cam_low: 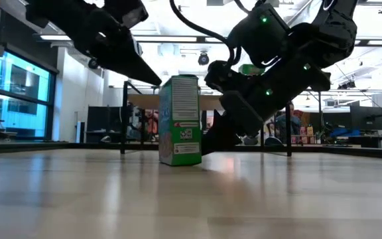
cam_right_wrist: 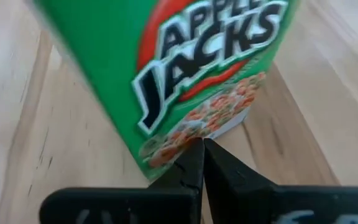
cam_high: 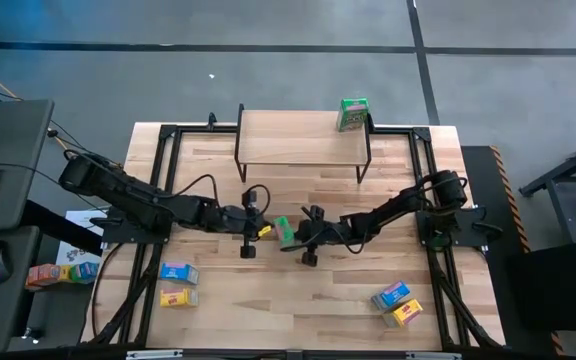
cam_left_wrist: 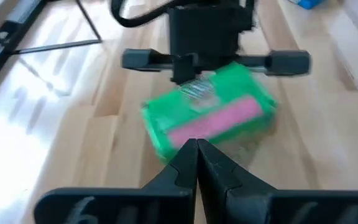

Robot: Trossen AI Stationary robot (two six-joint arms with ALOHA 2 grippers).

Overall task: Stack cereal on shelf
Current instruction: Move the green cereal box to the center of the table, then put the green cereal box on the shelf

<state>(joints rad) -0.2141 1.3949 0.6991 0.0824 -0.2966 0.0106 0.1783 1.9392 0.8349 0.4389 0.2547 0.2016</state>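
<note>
A green cereal box [cam_high: 283, 231] stood upright mid-desk [cam_high: 298, 295], flanked by your left end effector [cam_high: 258, 232] and right end effector [cam_high: 300, 236], both with fingers pressed together, gripping nothing. Another green box [cam_high: 352, 113] sat on the shelf [cam_high: 298, 135].

two matte black, jointed metal arms: the left arm [cam_high: 138, 200] trails a looping black cable, the right arm [cam_high: 398, 208] carries small green indicator lights.
</note>
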